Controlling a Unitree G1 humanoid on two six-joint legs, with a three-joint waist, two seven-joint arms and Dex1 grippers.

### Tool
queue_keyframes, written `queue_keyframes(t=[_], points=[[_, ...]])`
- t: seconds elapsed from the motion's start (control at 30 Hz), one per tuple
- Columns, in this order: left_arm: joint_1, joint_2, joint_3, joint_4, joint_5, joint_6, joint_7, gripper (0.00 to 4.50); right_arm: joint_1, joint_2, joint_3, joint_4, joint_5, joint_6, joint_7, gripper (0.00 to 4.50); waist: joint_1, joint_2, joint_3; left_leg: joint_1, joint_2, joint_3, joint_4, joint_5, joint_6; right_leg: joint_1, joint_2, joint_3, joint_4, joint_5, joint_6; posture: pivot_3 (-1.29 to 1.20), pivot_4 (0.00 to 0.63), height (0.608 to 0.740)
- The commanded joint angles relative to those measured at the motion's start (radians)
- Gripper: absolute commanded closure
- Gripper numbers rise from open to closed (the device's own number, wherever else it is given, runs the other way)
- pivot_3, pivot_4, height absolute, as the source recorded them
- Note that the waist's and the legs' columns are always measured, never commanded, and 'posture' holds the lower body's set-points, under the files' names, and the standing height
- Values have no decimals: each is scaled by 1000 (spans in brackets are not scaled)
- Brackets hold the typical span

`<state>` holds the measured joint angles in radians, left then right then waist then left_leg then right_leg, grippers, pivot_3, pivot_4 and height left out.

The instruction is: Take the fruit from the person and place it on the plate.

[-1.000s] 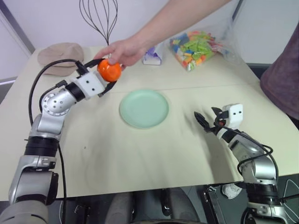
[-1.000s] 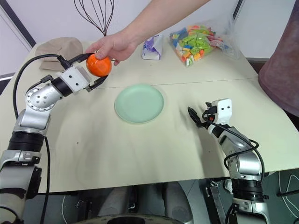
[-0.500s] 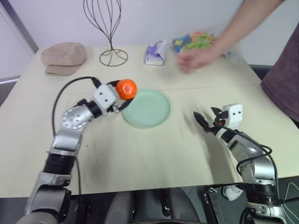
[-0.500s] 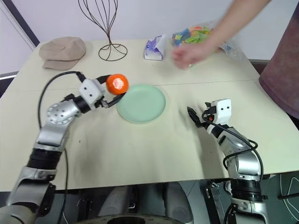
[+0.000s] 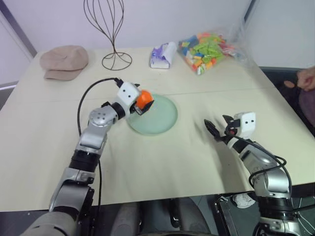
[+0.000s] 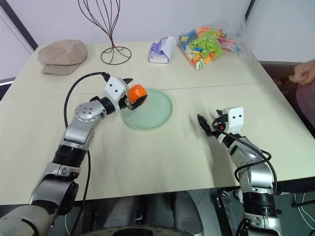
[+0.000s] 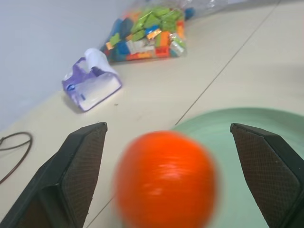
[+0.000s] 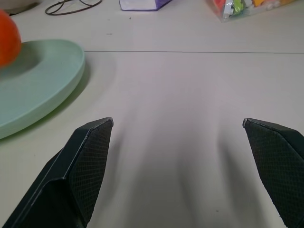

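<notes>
A: Where is the fruit (image 7: 165, 179) sitting, taking the plate (image 5: 165, 118) as the reference?

B: It is over the plate's far-left edge, between the two black fingers (image 7: 73, 175) of the left end effector (image 5: 143, 102). Those fingers are spread wide, with a clear gap on each side of the fruit, so the end effector is open and not gripping it. Whether the fruit already rests on the plate, I cannot tell.

A: And the right end effector (image 5: 219, 129)?

B: It is well to the right of the plate, above the bare desk (image 5: 162, 162), fingers spread apart and holding nothing.

A: The person (image 5: 306, 81)?

B: Only a hand and a bit of maroon shirt, far to the right of the plate at the desk's edge.

A: What else is on the desk?

B: Behind the plate stand a wire stand (image 5: 110, 29), a small purple-and-white packet (image 5: 163, 54) and a clear bag of coloured blocks (image 5: 207, 45). A beige cap (image 5: 64, 60) lies far to the plate's left, at the back.
</notes>
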<state>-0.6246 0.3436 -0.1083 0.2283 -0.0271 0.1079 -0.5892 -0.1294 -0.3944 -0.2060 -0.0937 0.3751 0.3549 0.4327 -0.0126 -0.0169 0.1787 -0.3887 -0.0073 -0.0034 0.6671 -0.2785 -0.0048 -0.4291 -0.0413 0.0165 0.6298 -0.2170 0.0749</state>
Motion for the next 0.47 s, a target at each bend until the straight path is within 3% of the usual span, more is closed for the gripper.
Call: queue_keyframes(t=[0.03,0.47], points=[[6,27,53,-47,-38,49,-2,19,1,-4,-26,-57,9,-22,-2,0,-2,0,0,0,0,0,0,0,0,0,0,0,0,0,0,0,150,740],[423,204,349,-485,-284,446,2,19,-5,5,-21,-22,6,-46,13,0,5,0,0,0,1,0,-1,0,0,0,-3,0,-1,-1,-1,0,150,740]])
